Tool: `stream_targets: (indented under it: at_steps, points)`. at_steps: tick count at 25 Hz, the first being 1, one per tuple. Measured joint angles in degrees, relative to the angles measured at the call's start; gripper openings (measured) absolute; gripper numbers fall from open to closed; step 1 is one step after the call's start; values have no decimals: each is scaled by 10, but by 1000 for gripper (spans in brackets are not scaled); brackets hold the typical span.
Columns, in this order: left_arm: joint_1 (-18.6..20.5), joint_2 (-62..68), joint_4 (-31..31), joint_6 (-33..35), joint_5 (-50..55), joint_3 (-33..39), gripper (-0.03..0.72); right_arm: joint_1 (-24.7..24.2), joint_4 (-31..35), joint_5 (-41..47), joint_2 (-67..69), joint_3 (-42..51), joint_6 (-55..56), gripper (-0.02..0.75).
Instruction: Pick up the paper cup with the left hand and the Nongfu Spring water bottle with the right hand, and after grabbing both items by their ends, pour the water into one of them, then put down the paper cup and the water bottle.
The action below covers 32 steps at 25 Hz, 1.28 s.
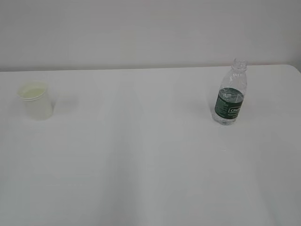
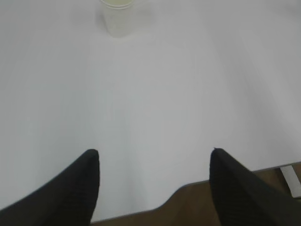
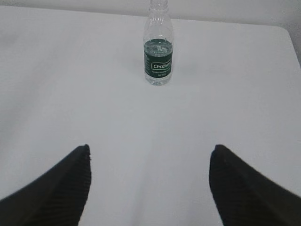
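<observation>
The paper cup [image 1: 35, 101] stands upright at the left edge of the exterior frame on the white table [image 1: 141, 155], and the capless Nongfu Spring water bottle [image 1: 230, 94] stands upright at the right, well apart from it. The left end effector [image 2: 155, 162], at the bottom of its wrist frame, is released and grasps nothing, the cup far off at top centre. The right end effector [image 3: 149, 157] is likewise spread and empty, the bottle at upper centre of its frame.

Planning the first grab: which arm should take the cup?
Left. The cup stands far left on the table, straight ahead of the open left gripper. The right gripper faces the bottle instead.
</observation>
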Motion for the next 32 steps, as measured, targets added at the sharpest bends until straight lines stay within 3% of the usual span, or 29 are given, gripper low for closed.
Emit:
stream_targets:
  at_steps: [8, 16, 32]
  points:
    - [0, -94, 19, -1, -6, 43, 518, 0, 0, 0, -10, 0, 0, 588]
    - [0, -94, 19, -1, -7, 55, 470, 0, 6, 4, -29, 0, 0, 588]
    - [0, -94, 19, -1, -15, 59, 462, 0, -11, 106, -65, 0, -1, 588]
